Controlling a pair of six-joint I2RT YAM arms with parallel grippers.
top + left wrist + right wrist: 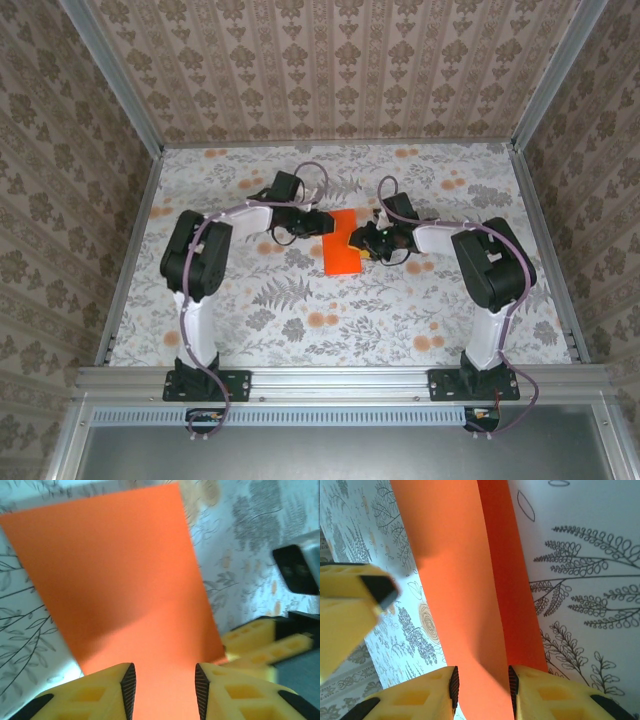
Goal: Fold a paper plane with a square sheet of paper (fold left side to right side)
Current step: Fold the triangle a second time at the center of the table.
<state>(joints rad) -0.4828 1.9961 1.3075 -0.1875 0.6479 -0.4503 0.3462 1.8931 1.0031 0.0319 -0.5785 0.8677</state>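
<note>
Orange sheet of paper [341, 255], a narrow rectangle overhead, two-layered from right wrist.

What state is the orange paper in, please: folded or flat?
Folded: from above the paper is a narrow rectangle, and the right wrist view shows two overlapping layers.

Left gripper [322, 222] and right gripper [362, 240] block both sides of the orange paper [341, 256]; the table [300, 310] lies free in front and behind.
</note>
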